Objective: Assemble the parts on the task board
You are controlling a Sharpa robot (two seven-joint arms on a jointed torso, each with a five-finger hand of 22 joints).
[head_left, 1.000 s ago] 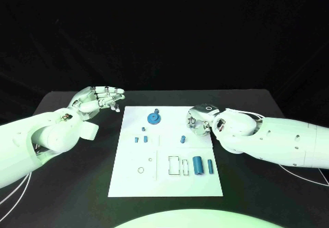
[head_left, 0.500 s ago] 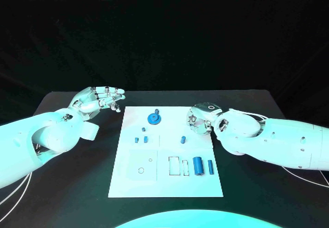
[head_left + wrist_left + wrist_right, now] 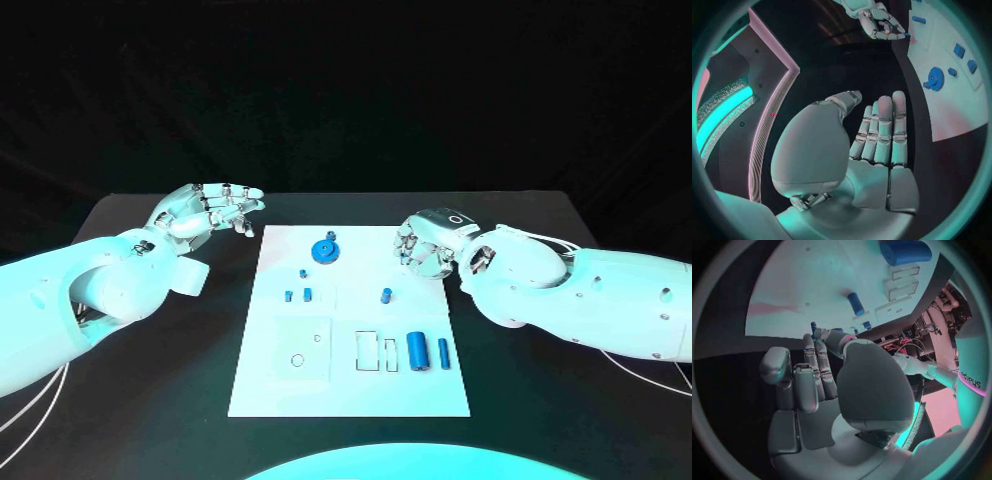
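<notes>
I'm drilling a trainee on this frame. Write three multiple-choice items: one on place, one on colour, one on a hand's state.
1. Where is the left hand?
A. Over the black table, beside the board's far left corner
B. On the gear
C. Over the board's near edge

2. What colour is the gear?
A. Red
B. Blue
C. Yellow

3. What does the right hand hold?
A. The gear
B. Nothing
C. A cylinder

Key: 1 A, it hangs off the board at that corner. 2 B, it is as blue as the other parts. 3 B, its fingers are bare in both views.
</notes>
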